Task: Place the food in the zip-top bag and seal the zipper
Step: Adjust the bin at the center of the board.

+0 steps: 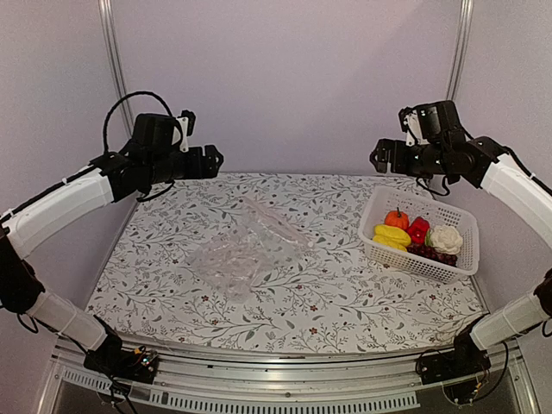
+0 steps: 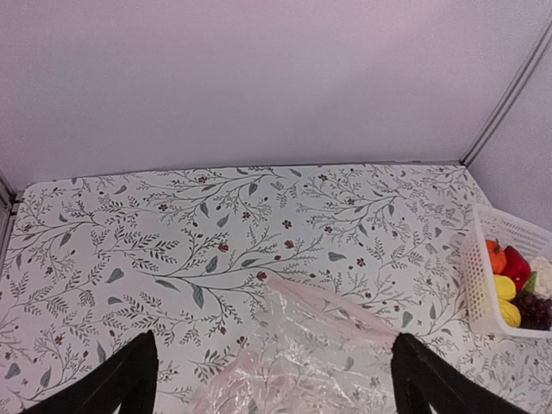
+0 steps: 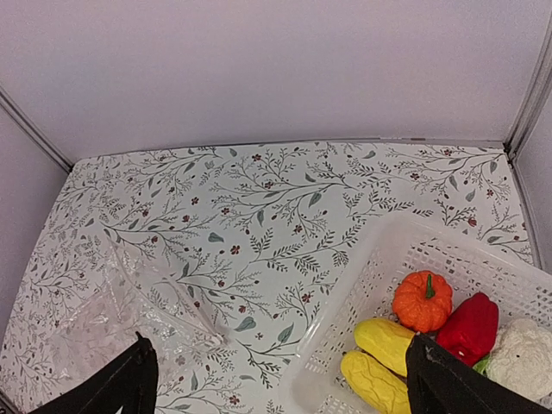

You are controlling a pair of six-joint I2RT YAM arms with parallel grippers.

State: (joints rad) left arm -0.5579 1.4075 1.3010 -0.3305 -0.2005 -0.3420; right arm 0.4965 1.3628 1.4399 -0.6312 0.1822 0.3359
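So, no step has begun as we read it. Our left gripper (image 2: pixel 274 362) hangs high over the left-rear part of the table (image 1: pixel 164 293), jaws spread wide w/ nothing btwn them. Our right gripper (image 3: pixel 280 362) mirrors it on the right, above the far end of the basket (image 1: pixel 414 263), equally wide and empty. We'd guess both sit up and back so the wrist cams take in the whole layout before either arm commits.

The zip-top bag (image 1: pixel 246 254) lies crumpled mid-table, well apart from both grippers. It's clear enough that the leaf print shows through. A pale strip along its far-right edge looks to be the zipper (image 1: pixel 278 222); whether the mouth is open or pressed shut we can't tell.

All the food is in the white basket at the right, none in the bag: orange pumpkin (image 1: pixel 397 219), red pepper (image 1: pixel 418 229), cauliflower (image 1: pixel 446 239), yellow pieces (image 1: pixel 392 235) and grape bunch (image 1: pixel 435 255), packed close together.

That split makes sense to us. Food sits on the right arm's side for picking, and the bag is in the middle where either arm reaches. So prob. the left holds the mouth open while the right ferries items. The film looks thin and floppy, so opening the mouth is likely the hard bit.
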